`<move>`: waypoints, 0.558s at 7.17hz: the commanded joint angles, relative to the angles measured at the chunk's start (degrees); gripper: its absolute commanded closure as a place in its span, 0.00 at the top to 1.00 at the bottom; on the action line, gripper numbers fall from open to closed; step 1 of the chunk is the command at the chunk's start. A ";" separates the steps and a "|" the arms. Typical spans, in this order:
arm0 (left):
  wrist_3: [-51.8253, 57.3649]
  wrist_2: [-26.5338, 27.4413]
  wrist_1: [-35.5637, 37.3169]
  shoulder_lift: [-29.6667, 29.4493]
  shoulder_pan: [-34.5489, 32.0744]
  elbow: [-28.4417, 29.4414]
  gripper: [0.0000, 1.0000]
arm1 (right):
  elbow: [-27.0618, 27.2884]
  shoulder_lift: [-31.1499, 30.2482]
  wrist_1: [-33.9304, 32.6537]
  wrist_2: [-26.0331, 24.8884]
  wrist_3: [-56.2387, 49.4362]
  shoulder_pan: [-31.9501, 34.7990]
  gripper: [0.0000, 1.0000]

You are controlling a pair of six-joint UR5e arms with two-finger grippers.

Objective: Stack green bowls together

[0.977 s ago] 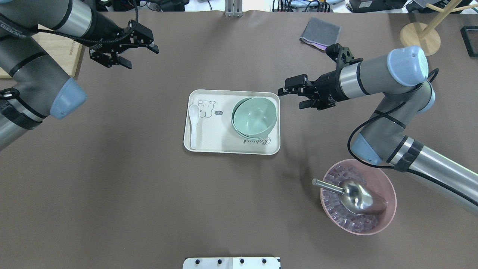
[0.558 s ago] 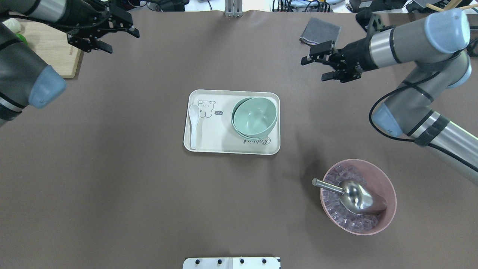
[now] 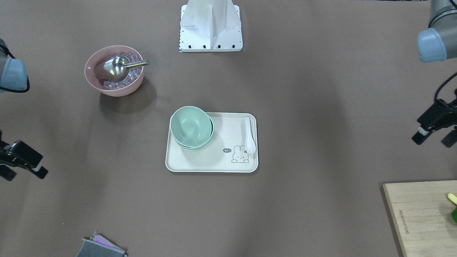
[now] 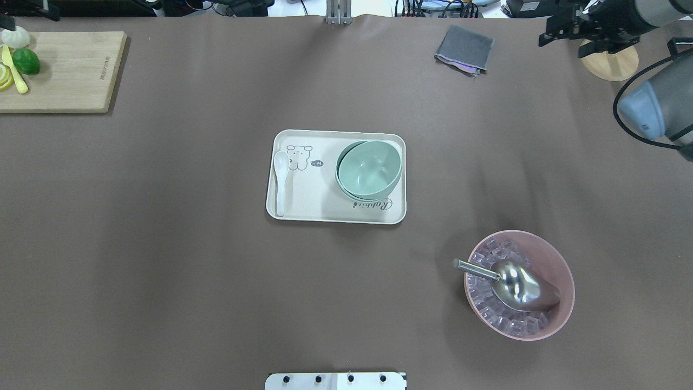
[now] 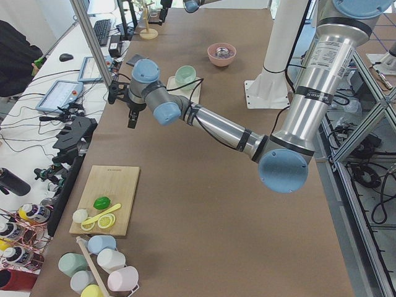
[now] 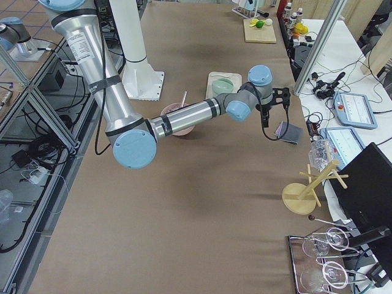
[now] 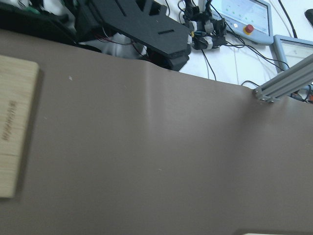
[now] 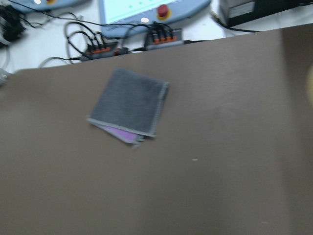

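The right gripper (image 4: 566, 45) hung empty with its jaws spread apart, high near the table's far edge, at about 2 o'clock from the tray (image 4: 308, 200) in the overhead view and just beside the round wooden stand base (image 4: 612, 67). The left gripper (image 3: 432, 139) was likewise spread and held nothing; in the front-facing view it sat at 3 o'clock from the tray, well apart from it, while the right gripper showed in that same view at roughly 9 o'clock. The green bowls (image 4: 370, 169) stood nested together, upright, on the tray's 3 o'clock half as seen from overhead. Two rims showed clearly, slightly offset, though whether a third bowl lay inside the pile could not be told. A white spoon (image 4: 280, 181) lay lengthwise along the tray's 9 o'clock edge, beside a small printed cartoon animal. At about 4 o'clock from the tray, well apart, sat the pink bowl (image 4: 566, 317), filled with clear ice cubes (image 4: 487, 311) and bearing a metal scoop (image 4: 520, 287) whose handle pointed toward 10 o'clock. A folded grey cloth (image 4: 464, 49) lay at 1 o'clock near the far edge. A wooden cutting board (image 4: 65, 70) occupied the 10 o'clock corner, with a lime (image 4: 26, 61) and a few yellow pieces at its outer end.
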 commanded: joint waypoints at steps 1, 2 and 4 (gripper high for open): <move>26.11 5.37 28.07 0.38 -9.37 -3.47 0.98 | 1.31 -9.52 -12.80 -2.79 -28.24 7.37 1.00; 32.40 12.30 35.26 0.98 -9.85 -4.01 0.98 | 1.40 -12.88 -16.66 -2.89 -36.38 11.32 1.00; 36.60 11.94 28.54 9.65 -12.74 -3.41 0.98 | 1.40 -19.38 -20.74 -2.10 -48.63 17.05 1.00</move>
